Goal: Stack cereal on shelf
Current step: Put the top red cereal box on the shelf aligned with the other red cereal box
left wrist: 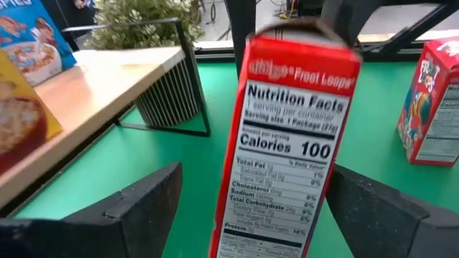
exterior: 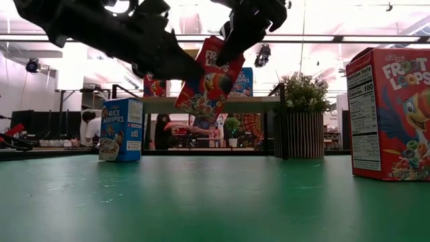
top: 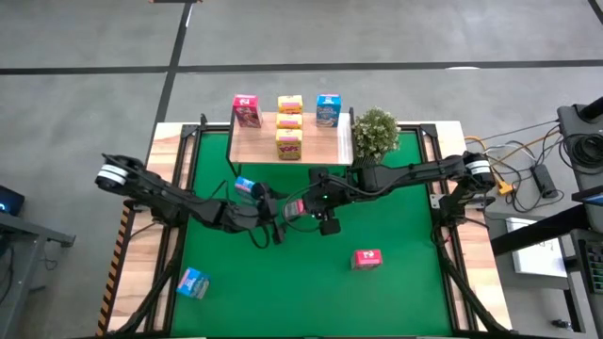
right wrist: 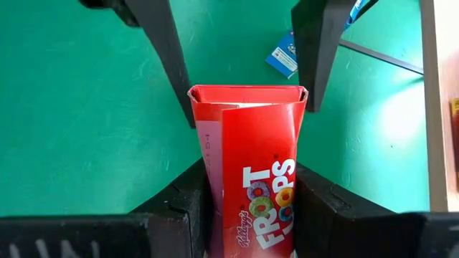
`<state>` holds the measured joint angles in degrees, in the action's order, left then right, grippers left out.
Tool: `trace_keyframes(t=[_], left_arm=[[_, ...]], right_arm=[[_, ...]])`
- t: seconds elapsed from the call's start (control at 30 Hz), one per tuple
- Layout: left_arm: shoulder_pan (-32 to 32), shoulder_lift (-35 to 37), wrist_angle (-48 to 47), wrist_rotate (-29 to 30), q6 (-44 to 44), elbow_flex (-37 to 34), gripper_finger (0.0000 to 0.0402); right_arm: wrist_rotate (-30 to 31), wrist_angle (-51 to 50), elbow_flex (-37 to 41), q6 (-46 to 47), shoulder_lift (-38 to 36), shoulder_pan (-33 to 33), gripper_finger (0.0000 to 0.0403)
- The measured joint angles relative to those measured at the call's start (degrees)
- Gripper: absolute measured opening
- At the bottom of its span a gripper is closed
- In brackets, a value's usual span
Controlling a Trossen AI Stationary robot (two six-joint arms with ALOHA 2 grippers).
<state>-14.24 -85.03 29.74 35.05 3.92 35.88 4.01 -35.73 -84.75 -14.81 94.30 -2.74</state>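
My low view cuts the red box point(exterior: 390, 114) at the edge; overhead, both arms partly hide the held box point(right wrist: 251, 179).

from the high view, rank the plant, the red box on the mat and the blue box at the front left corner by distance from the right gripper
1. Red box, lying toward the front right of the right gripper.
2. Plant, behind to the right, beside the shelf.
3. Blue box, front left corner.

Both arms are dark, near-black jointed links, each with a white band at the joint nearest its base. The left gripper point(left wrist: 247, 208) has broad, matte black fingers point(left wrist: 136, 208) with a rough, grainy face. The right gripper point(right wrist: 251, 208) shows the same blocky black fingers point(right wrist: 179, 208) with squared edges.
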Motion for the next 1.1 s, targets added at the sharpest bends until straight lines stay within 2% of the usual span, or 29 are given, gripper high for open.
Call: trace_keyframes(t=[0.2,0.47,0.63,0.8,0.93,1.1], left_arm=[[0.0,-1.1,1.2,0.0,0.1,0.0,0.0294],[0.0,-1.0,1.2,-0.1,0.1,0.0,0.0222],[0.0,-0.6,1.0,-0.2,-0.2,0.0,0.0186],[0.0,0.9,0.6,-0.2,-1.1,0.0,0.0173],[-0.2,5.6,-3.8,-0.2,-5.3,0.0,0.0173],[-0.2,17.3,-14.1,-0.1,-10.2,0.0,0.0174]], right_arm=[[0.0,0.0,0.0,0.2,0.0,0.0,0.0134],[0.0,0.0,0.0,1.3,0.0,0.0,0.0138],[0.0,0.0,-0.2,1.7,0.0,0.0,0.0167],[0.0,-0.6,-2.5,1.8,-0.1,0.0,0.0206],[0.0,-5.4,-6.7,1.5,-0.1,0.0,0.0232],[0.1,-13.7,-14.5,3.3,-0.8,0.0,0.0253]])
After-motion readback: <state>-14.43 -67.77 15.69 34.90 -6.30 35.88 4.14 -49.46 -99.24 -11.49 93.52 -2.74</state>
